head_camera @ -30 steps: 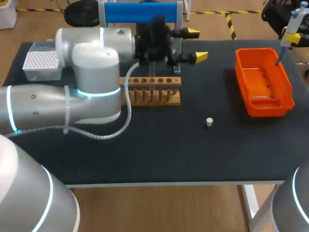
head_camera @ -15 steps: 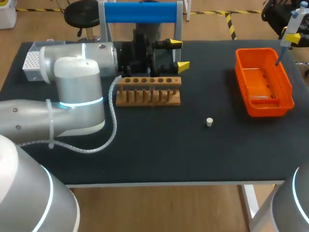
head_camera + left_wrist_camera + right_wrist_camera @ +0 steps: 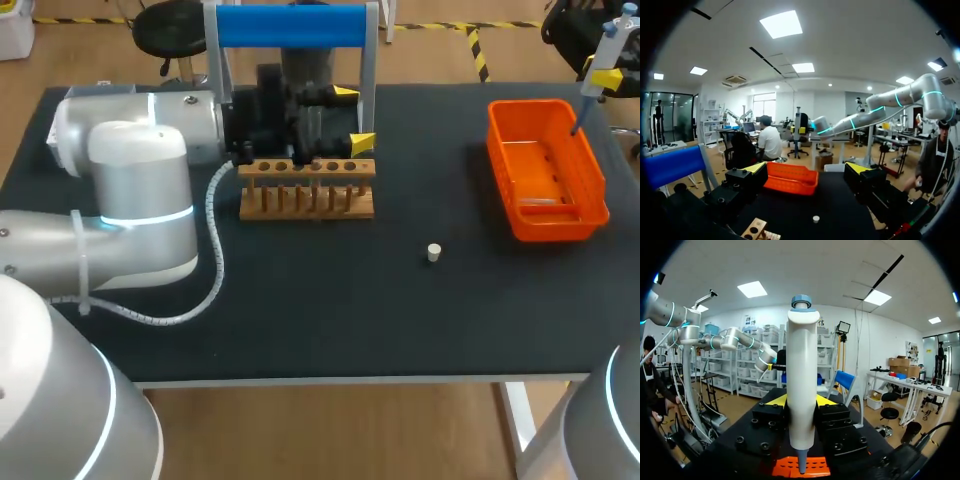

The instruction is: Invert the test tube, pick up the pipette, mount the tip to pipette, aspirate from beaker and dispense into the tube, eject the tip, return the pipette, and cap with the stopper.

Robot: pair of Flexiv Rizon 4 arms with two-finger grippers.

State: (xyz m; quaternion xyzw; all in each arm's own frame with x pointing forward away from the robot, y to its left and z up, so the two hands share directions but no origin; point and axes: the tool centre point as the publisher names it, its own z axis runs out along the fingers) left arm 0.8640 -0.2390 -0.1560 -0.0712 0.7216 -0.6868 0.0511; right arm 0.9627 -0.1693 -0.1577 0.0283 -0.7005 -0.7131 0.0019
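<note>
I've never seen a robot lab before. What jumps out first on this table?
Probably the bulky silver left arm stretched across the table, its open yellow-tipped left hand close to the wooden rack. Next come the bright orange tray at the table's right end and the white pipette gripped upright in the right hand.

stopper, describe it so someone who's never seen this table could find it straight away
Start from the black table, at the gap between the wooden test tube rack and the orange bin. On the bare surface in front of that gap, nearer the table's front edge than either, stands the stopper. It is a small pale plug, alone, touching nothing.
</note>
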